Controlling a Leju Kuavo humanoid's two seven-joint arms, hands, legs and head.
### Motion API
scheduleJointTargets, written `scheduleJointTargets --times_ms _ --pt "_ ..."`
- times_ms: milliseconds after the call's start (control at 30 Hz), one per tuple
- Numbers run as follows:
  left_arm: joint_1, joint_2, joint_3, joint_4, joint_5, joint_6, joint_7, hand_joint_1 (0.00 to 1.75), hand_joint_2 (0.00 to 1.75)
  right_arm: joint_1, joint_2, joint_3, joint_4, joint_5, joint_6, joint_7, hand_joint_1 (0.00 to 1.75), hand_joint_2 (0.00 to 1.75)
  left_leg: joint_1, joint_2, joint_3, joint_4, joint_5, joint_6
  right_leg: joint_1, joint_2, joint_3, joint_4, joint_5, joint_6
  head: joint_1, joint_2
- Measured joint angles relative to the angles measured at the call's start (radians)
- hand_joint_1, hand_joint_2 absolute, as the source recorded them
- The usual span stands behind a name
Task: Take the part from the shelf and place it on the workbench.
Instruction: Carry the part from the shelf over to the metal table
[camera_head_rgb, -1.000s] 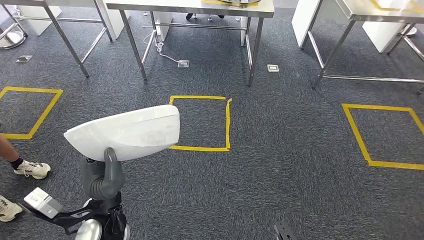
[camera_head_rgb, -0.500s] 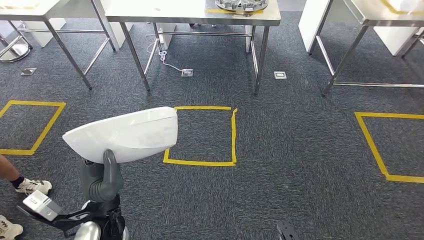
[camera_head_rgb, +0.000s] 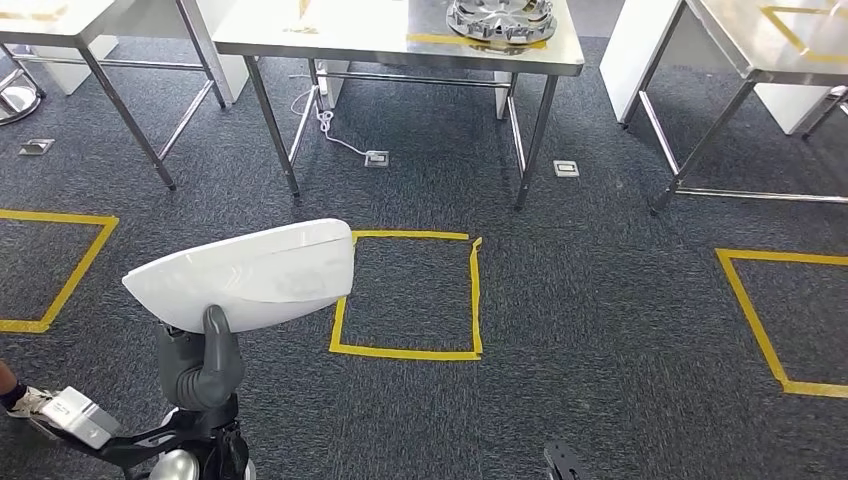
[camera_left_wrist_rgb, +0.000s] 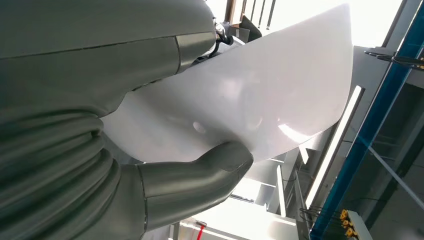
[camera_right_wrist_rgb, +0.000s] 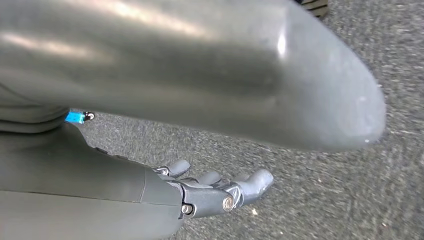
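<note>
The part (camera_head_rgb: 245, 275) is a large white curved panel, carried low on the left of the head view over grey carpet. My left hand (camera_head_rgb: 205, 365) grips its near edge from below, thumb up against the panel. In the left wrist view the thumb (camera_left_wrist_rgb: 200, 180) presses on the white panel (camera_left_wrist_rgb: 260, 100), which hides the other fingers. The steel workbench (camera_head_rgb: 340, 45) stands ahead at the top centre. My right hand (camera_right_wrist_rgb: 215, 192) hangs over the carpet with its fingers stretched out and nothing in it.
A silver round ribbed part (camera_head_rgb: 500, 18) lies on the workbench's right end. A yellow tape square (camera_head_rgb: 408, 295) marks the floor in front of it. More steel tables stand at left (camera_head_rgb: 60, 20) and right (camera_head_rgb: 760, 40). A person's shoe (camera_head_rgb: 15, 398) is at lower left.
The whole picture has shifted down: the camera has moved toward the workbench, whose top now shows more. The panel stays in my left hand as before.
</note>
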Motion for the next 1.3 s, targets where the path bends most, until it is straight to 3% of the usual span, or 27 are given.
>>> scheduleJointTargets --times_ms 67,100,133,200,233,267,367,400,467,533,600,633,667,733,767,800,867,900,967,1000,1067,1100,1133,1200,1233,1267,1300 --pt "0.002 0.000 0.000 0.000 0.000 0.000 0.000 1.75 1.75 0.003 0.000 0.000 0.000 -0.002 -0.002 -0.002 0.00 0.00 -0.003 -0.004 0.034 -0.003 -0.027 0.002 0.002 0.000 -0.065 0.031 -0.067 0.001 0.001 0.000" --pt "0.002 0.000 0.000 0.000 0.000 0.000 0.000 1.75 1.75 0.004 0.000 0.000 0.000 -0.003 -0.004 -0.003 0.00 0.00 -0.004 -0.006 0.053 -0.003 -0.042 0.001 0.004 0.000 -0.080 0.009 -0.073 -0.002 0.001 0.000" --pt "0.002 -0.001 0.000 0.000 0.000 0.000 0.000 1.75 1.75 0.005 0.000 0.000 0.000 -0.003 -0.007 -0.004 0.00 0.00 -0.006 -0.007 0.074 -0.003 -0.057 0.001 0.006 0.000 -0.085 -0.037 -0.045 -0.008 0.002 0.000" --pt "0.003 -0.001 0.000 0.001 0.000 -0.001 0.000 1.75 1.75 0.007 0.000 0.000 0.000 -0.003 -0.013 -0.003 0.00 0.00 -0.010 -0.008 0.109 -0.003 -0.089 -0.001 0.014 -0.001 -0.085 -0.149 0.079 -0.023 0.002 0.000" --pt "0.003 -0.001 0.000 0.002 0.000 -0.001 0.000 1.75 1.75 0.009 0.000 0.000 0.000 -0.004 -0.016 0.001 0.00 0.00 -0.012 -0.010 0.121 -0.003 -0.105 -0.004 0.019 -0.001 -0.082 -0.187 0.130 -0.029 0.001 0.000" --pt "0.004 -0.001 0.000 0.003 0.000 -0.001 0.001 1.75 1.75 0.011 0.000 0.000 0.000 -0.007 -0.020 0.004 0.00 0.00 -0.013 -0.013 0.133 -0.003 -0.117 -0.009 0.023 0.000 -0.076 -0.210 0.161 -0.034 0.000 0.000" --pt "0.003 -0.001 0.000 0.002 0.000 -0.001 0.001 1.75 1.75 0.009 -0.001 -0.001 0.000 -0.015 -0.023 0.005 0.00 0.00 -0.013 -0.015 0.158 0.018 -0.121 -0.024 0.023 0.006 -0.038 -0.229 0.169 -0.049 -0.001 0.000" --pt "0.002 0.000 0.000 0.002 0.000 -0.001 0.000 1.75 1.75 0.007 -0.001 -0.002 0.000 -0.017 -0.023 0.005 0.00 0.00 -0.012 -0.013 0.146 0.049 -0.116 -0.029 0.021 0.009 -0.022 -0.233 0.165 -0.056 -0.003 0.000" --pt "0.002 0.001 0.000 0.003 0.000 -0.001 0.000 1.75 1.75 0.004 -0.002 -0.003 0.000 -0.021 -0.023 0.006 0.00 0.00 -0.008 -0.009 0.080 0.150 -0.127 -0.040 0.018 0.015 0.008 -0.237 0.146 -0.065 -0.007 0.000" --pt "0.004 0.002 0.000 0.007 0.000 -0.001 0.000 1.75 1.75 0.004 -0.002 -0.006 0.000 -0.024 -0.023 0.006 0.00 0.00 -0.003 -0.006 -0.007 0.236 -0.187 -0.049 0.016 0.026 0.034 -0.237 0.122 -0.067 -0.008 0.000" --pt "0.006 0.002 0.000 0.011 0.000 -0.001 0.000 1.75 1.75 0.006 -0.002 -0.008 0.000 -0.025 -0.023 0.006 0.00 0.00 0.000 -0.006 -0.063 0.240 -0.243 -0.053 0.013 0.044 0.070 -0.238 0.093 -0.065 -0.008 0.000" --pt "0.007 0.002 0.000 0.012 0.000 -0.001 0.000 1.75 1.75 0.006 -0.002 -0.008 0.000 -0.025 -0.022 0.006 0.00 0.00 0.001 -0.009 -0.076 0.209 -0.234 -0.054 0.011 0.055 0.090 -0.238 0.077 -0.063 -0.008 0.000" --pt "0.008 0.003 0.000 0.013 0.000 -0.001 0.000 1.75 1.75 0.007 -0.001 -0.009 0.000 -0.026 -0.022 0.006 0.00 0.00 0.002 -0.017 -0.082 0.160 -0.184 -0.055 0.009 0.066 0.107 -0.238 0.061 -0.060 -0.008 0.000" --pt "0.012 0.005 0.001 0.017 0.000 -0.001 -0.001 1.75 1.75 0.004 0.000 -0.010 0.000 -0.026 -0.022 0.008 0.00 0.00 0.000 -0.044 -0.086 0.069 -0.034 -0.054 0.006 0.089 0.134 -0.236 0.032 -0.050 -0.011 0.000" --pt "0.014 0.006 0.001 0.018 -0.001 -0.001 -0.002 1.75 1.75 0.002 0.000 -0.010 0.000 -0.026 -0.022 0.010 0.00 0.00 -0.002 -0.053 -0.083 0.045 0.021 -0.050 0.005 0.101 0.140 -0.238 0.021 -0.044 -0.013 0.000" --pt "0.015 0.007 0.002 0.020 -0.001 -0.001 -0.003 1.75 1.75 0.001 0.000 -0.011 0.000 -0.027 -0.022 0.012 0.00 0.00 -0.004 -0.054 -0.079 0.036 0.044 -0.042 0.005 0.111 0.147 -0.237 0.017 -0.037 -0.016 0.000" --pt "0.011 0.004 0.002 0.020 -0.001 -0.002 -0.005 1.75 1.75 0.003 -0.001 -0.013 0.000 -0.027 -0.023 0.016 0.00 0.00 -0.004 -0.037 -0.056 0.026 0.041 -0.025 0.005 0.114 0.147 -0.227 0.023 -0.025 -0.017 0.000" --pt "0.008 0.002 0.002 0.019 0.000 -0.002 -0.006 1.75 1.75 0.003 -0.001 -0.014 0.000 -0.028 -0.023 0.017 0.00 0.00 -0.003 -0.027 -0.043 0.018 0.035 -0.017 0.007 0.093 0.138 -0.202 0.032 -0.020 -0.015 0.000" --pt "0.006 -0.001 0.002 0.020 0.000 -0.003 -0.008 1.75 1.75 0.000 -0.002 -0.015 0.000 -0.030 -0.025 0.017 0.00 0.00 -0.004 -0.008 -0.013 0.005 0.021 -0.006 0.009 0.036 0.078 -0.110 0.028 -0.012 -0.011 0.000" --pt "0.006 -0.001 0.002 0.021 0.000 -0.003 -0.008 1.75 1.75 -0.002 -0.001 -0.016 0.000 -0.032 -0.025 0.016 0.00 0.00 -0.005 0.000 0.000 0.001 0.011 -0.002 0.010 0.013 0.035 -0.055 0.010 -0.009 -0.009 0.000" --pt "0.006 -0.001 0.002 0.024 0.000 -0.004 -0.008 1.75 1.75 -0.001 -0.001 -0.017 0.000 -0.033 -0.029 0.013 0.00 0.00 -0.007 0.011 0.024 -0.001 -0.011 0.000 0.010 0.001 -0.042 0.011 -0.041 -0.006 -0.008 0.000" --pt "0.006 -0.001 0.002 0.025 0.000 -0.004 -0.008 1.75 1.75 0.002 -0.001 -0.018 0.000 -0.033 -0.031 0.011 0.00 0.00 -0.008 0.015 0.038 -0.001 -0.023 0.001 0.010 0.000 -0.063 0.006 -0.049 -0.006 -0.008 0.000" --pt "0.006 -0.001 0.002 0.026 0.000 -0.004 -0.008 1.75 1.75 0.004 -0.001 -0.019 0.000 -0.032 -0.033 0.010 0.00 0.00 -0.010 0.018 0.054 -0.001 -0.036 0.001 0.011 0.000 -0.070 -0.027 -0.030 -0.010 -0.007 0.000" --pt "0.006 -0.001 0.002 0.028 0.000 -0.004 -0.008 1.75 1.75 0.007 -0.001 -0.022 0.000 -0.031 -0.036 0.009 0.00 0.00 -0.013 0.023 0.085 -0.002 -0.060 0.002 0.019 -0.005 -0.055 -0.142 0.079 -0.026 -0.007 0.000" --pt "0.006 -0.001 0.002 0.030 0.000 -0.004 -0.008 1.75 1.75 0.008 -0.002 -0.023 0.000 -0.030 -0.035 0.009 0.00 0.00 -0.015 0.023 0.098 -0.002 -0.071 0.000 0.024 -0.008 -0.046 -0.187 0.118 -0.034 -0.007 0.000" --pt "0.006 -0.001 0.002 0.031 0.000 -0.004 -0.008 1.75 1.75 0.008 -0.002 -0.024 0.000 -0.029 -0.035 0.008 0.00 0.00 -0.015 0.023 0.107 -0.003 -0.082 -0.003 0.028 -0.009 -0.037 -0.215 0.142 -0.042 -0.008 0.000" --pt "0.006 0.000 0.002 0.032 0.000 -0.005 -0.008 1.75 1.75 0.009 -0.002 -0.024 0.000 -0.029 -0.035 0.008 0.00 0.00 -0.015 0.021 0.118 -0.002 -0.088 -0.008 0.032 -0.009 -0.031 -0.227 0.148 -0.047 -0.008 0.000"
